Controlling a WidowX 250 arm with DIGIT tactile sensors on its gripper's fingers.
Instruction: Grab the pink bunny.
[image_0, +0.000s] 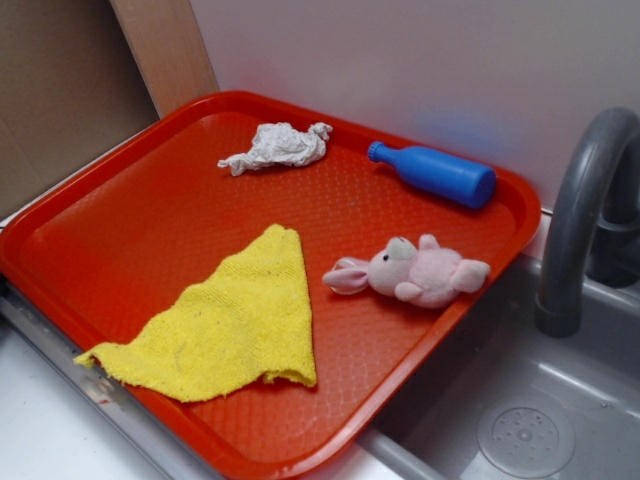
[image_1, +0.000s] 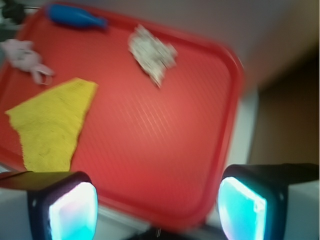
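Pink plush bunny (image_0: 415, 272), small and pale with floppy ears and a whitish face, lies on its side on the red plastic tray (image_0: 150, 215), at the right edge next to the grey sink basin (image_0: 560, 410). Ears point left toward the yellow terry cloth (image_0: 235, 320), just apart from it. In the wrist view the bunny (image_1: 22, 57) sits far left, well away from the tool (image_1: 157, 205).

Tool is released: both pads (image_1: 74, 212) stand wide apart with nothing between them, hanging over the tray's near rim. It does not show in the exterior view.

Other items on the tray: blue plastic bottle (image_0: 435, 173) lying along the far edge, just beyond the bunny; crumpled white wad of cloth (image_0: 280, 146) far centre.

Progress, as I read it: nothing done. No contact, no alignment over the bunny. Left: travel across the tray to the bunny, descend, clench on its body, lift. Wrist view is blurred, so fine alignment can't be judged.
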